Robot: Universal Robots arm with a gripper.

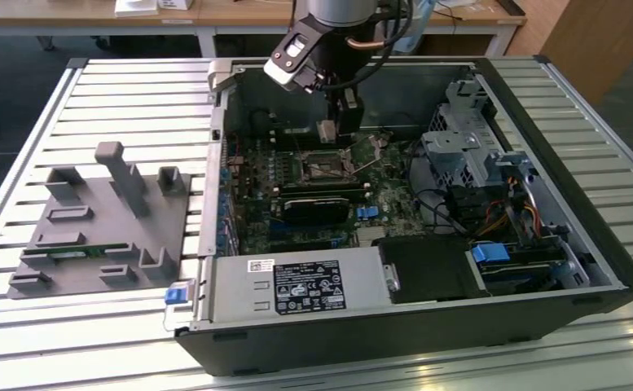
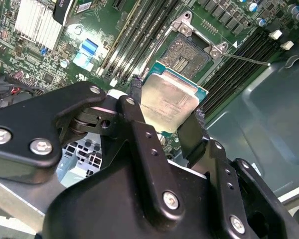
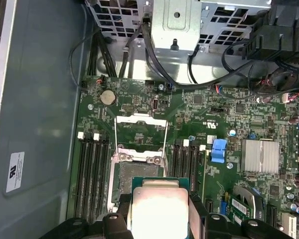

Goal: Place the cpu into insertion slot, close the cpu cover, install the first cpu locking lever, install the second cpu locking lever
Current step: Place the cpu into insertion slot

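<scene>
Here the gripper (image 2: 165, 110) is clamping the cpu (image 2: 172, 97) by two opposite edges and holding it over the open insertion slot (image 2: 190, 56) on the green board (image 3: 229, 124) inside the computer case (image 1: 403, 346), while the cpu cover (image 3: 141, 130), in the first wrist view, is lying swung open beside the slot.
</scene>
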